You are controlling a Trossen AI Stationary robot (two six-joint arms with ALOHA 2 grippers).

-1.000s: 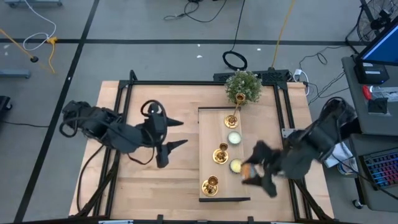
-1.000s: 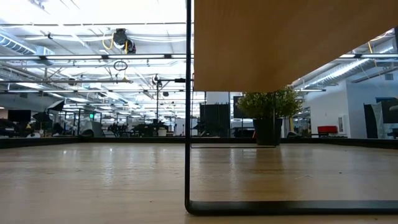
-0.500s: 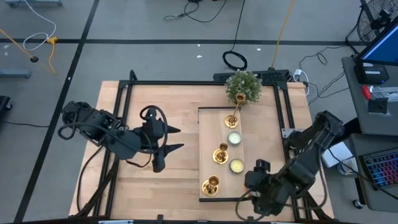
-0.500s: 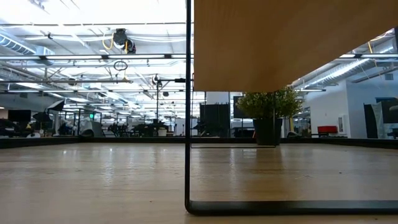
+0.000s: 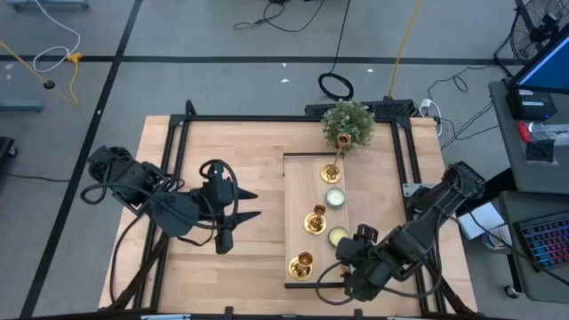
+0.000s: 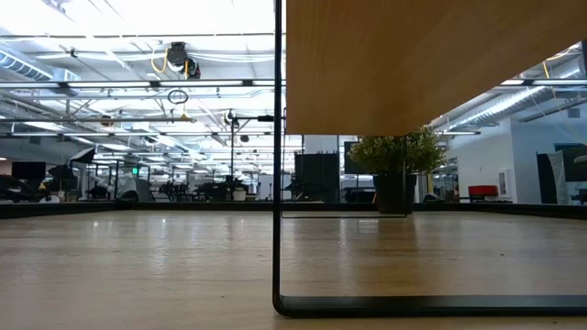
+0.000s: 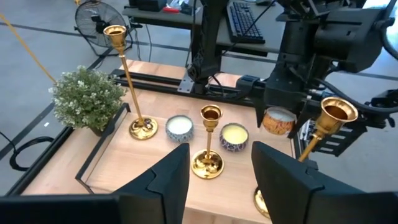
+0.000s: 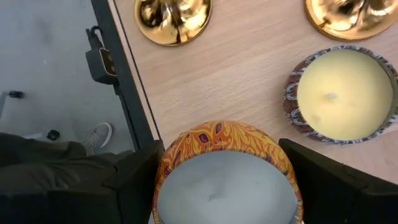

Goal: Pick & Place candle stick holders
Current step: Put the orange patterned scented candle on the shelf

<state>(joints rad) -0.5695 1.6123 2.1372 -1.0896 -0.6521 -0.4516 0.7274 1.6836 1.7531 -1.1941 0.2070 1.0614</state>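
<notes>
Right hand [image 8: 224, 186] sits in the lower right of the high view, over the near right corner of the raised wooden tray [image 5: 298, 191], its fingers [image 8: 134, 180] clamped on an orange patterned candle tin [image 8: 225, 171] that fills the space between them in the right wrist view. Just beyond that tin on the tray lies a pale-yellow candle [image 8: 343, 94] in a patterned tin, with the round gold bases of two holders at the top of that view. Left hand [image 5: 238, 206] hovers over the bare bench [image 5: 222, 142] in the left centre of the high view, well apart from the tray, its two fingers [image 7: 168, 183] standing apart with nothing between them. Three gold candle stick holders stand upright on the tray: the tallest holder [image 7: 127, 81] at the far end just beside the green potted plant [image 5: 347, 123], the middle holder [image 7: 209, 142] near the tray's centre between a white candle [image 7: 179, 127] and the yellow one, and the nearest holder [image 7: 323, 127] at the tray's lower end, close beside the right arm. In the low view the tray's dark wire leg [image 6: 276, 156] and wooden underside show.
</notes>
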